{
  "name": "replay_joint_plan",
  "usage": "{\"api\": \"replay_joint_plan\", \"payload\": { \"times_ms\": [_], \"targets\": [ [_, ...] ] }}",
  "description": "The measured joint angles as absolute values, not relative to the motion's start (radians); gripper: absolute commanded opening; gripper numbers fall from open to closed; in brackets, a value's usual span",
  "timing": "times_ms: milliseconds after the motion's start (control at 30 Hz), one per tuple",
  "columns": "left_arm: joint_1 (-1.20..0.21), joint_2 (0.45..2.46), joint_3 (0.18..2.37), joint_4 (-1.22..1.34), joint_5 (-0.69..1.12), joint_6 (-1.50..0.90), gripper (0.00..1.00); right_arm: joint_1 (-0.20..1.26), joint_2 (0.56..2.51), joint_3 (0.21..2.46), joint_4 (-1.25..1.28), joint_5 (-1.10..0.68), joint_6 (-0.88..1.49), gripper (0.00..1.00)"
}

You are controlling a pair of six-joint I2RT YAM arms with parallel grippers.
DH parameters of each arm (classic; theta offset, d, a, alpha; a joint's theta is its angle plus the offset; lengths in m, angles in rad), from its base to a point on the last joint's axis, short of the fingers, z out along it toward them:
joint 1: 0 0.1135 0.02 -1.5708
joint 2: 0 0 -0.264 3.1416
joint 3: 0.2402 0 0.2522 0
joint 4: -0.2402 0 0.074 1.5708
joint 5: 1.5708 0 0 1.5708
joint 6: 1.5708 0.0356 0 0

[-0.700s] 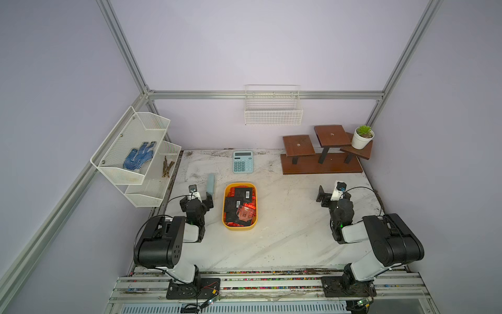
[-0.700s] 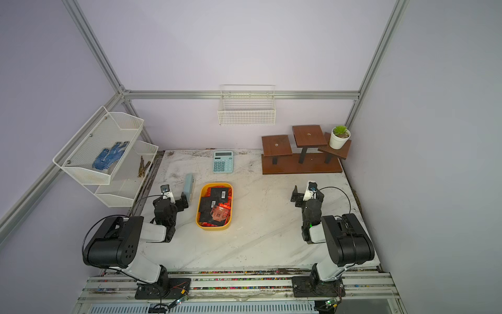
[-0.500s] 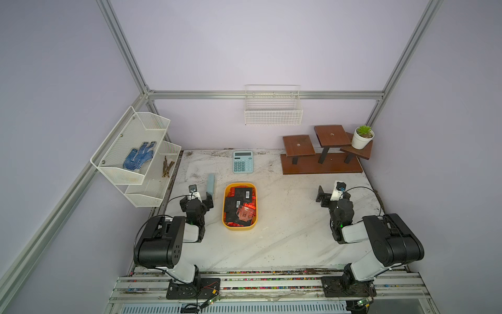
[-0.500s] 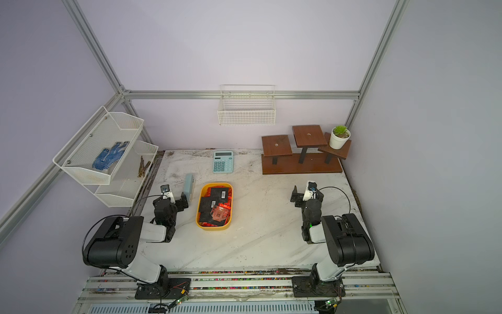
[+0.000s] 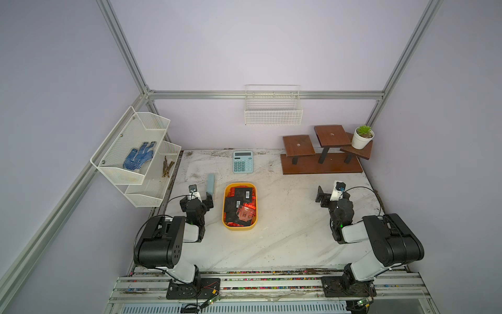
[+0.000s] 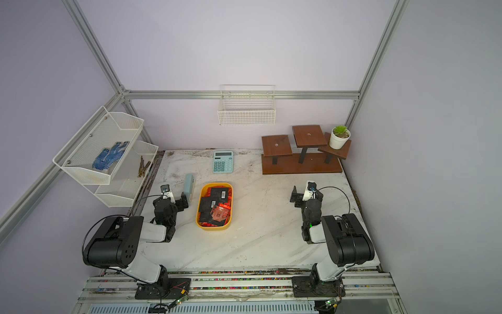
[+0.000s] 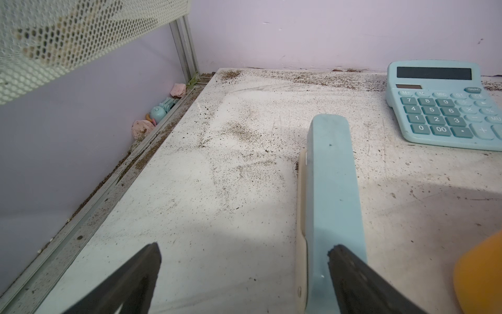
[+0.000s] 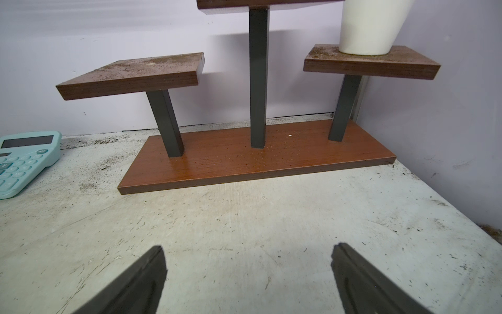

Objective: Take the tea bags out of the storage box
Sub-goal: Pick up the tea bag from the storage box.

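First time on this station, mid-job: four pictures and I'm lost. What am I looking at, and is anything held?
Two robot arms stand at a white table, each ending in a two-finger gripper. Both top views look down on the whole scene; the other two come from cameras on the wrists, looking out between the black fingers. The left gripper and right gripper are open and empty. On the table: the yellow storage box full of tea bags, a calculator, a pale blue stapler-like item, and a wooden stand carrying a potted plant.
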State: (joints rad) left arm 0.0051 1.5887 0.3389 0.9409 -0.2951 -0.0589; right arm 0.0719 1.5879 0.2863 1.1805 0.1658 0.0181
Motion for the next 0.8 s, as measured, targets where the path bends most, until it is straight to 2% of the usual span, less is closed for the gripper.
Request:
{"api": "replay_joint_plan", "payload": {
  "times_ms": [200, 333, 467, 633, 733, 800],
  "targets": [
    [-0.001, 1.566, 0.353, 0.899, -0.3, -0.052, 1.0, 0.08, 1.542, 0.28, 1.144, 0.189, 0.019, 1.0],
    [-0.026, 1.444, 0.538, 0.487, -0.346, -0.104, 1.0, 0.103, 1.259, 0.298, 0.93, 0.232, 0.055, 1.0],
    [-0.036, 1.342, 0.781, 0.15, -0.394, -0.252, 1.0, 0.108, 1.02, 0.434, 0.651, 0.255, 0.233, 1.0],
    [-0.047, 1.147, 0.777, -0.131, -0.319, -0.432, 1.0, 0.095, 0.859, 0.492, 0.411, 0.142, 0.43, 0.76],
    [-0.049, 1.065, 0.76, -0.282, -0.181, -0.508, 0.85, 0.101, 0.849, 0.53, 0.28, -0.022, 0.487, 0.62],
    [-0.052, 1.034, 0.761, -0.363, -0.073, -0.546, 0.77, 0.123, 0.852, 0.562, 0.197, -0.105, 0.515, 0.57]
  ]
}}
